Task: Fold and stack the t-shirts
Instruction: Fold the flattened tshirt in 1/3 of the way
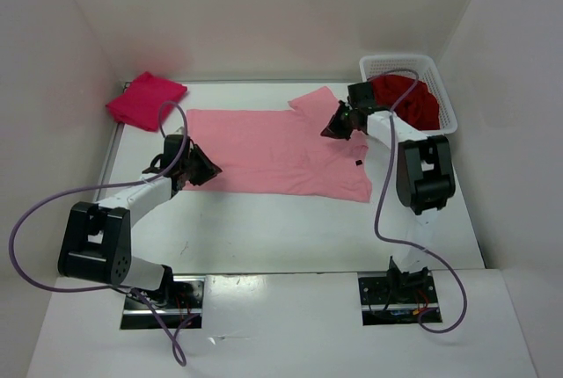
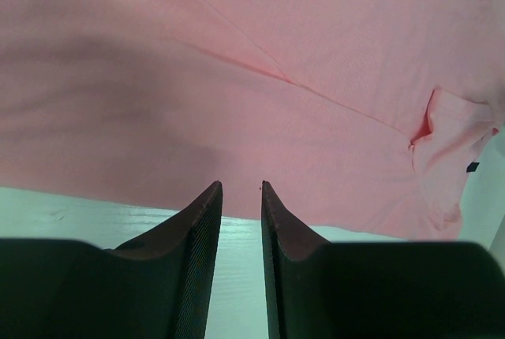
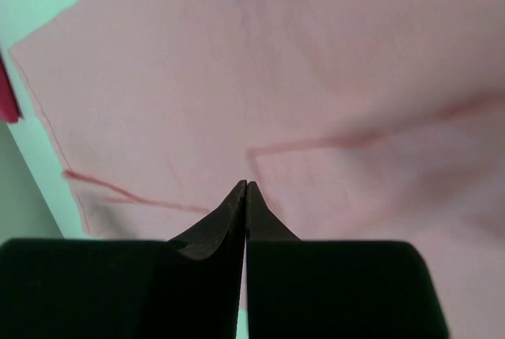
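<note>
Left end effector first: its two dark fingers stand a narrow slit apart, partly open, with nothing between them, and pale counter shows through the gap. The tips hang right at the near left corner of the light pink shirt, poised at the edge of the cloth. Whether they touch it, I cannot tell.

Over to the right end effector: fingers pressed flat together, closed tight, no gap at all. It sits over the same pink shirt, by the sleeve at the shirt's far right corner, with seam lines running just beyond the tips. Whether any cloth is pinched in there, I cannot tell.

Now the shirt itself: light pink, soft, spread flat and wide across the counter. The body lies sideways and a sleeve fans out at the far right corner. There's a tiny dark tag near its right edge. It shows a few gentle creases. In the left wrist view a seam slants across and a small fold is bunched at the far end.

Outward from the pink shirt: off its far left corner, apart from it, lies the crimson-magenta shirt, folded into a compact square. Off its far right corner stands a white lattice basket, with the dark red shirt heaped inside, crumpled and unfolded.
</note>
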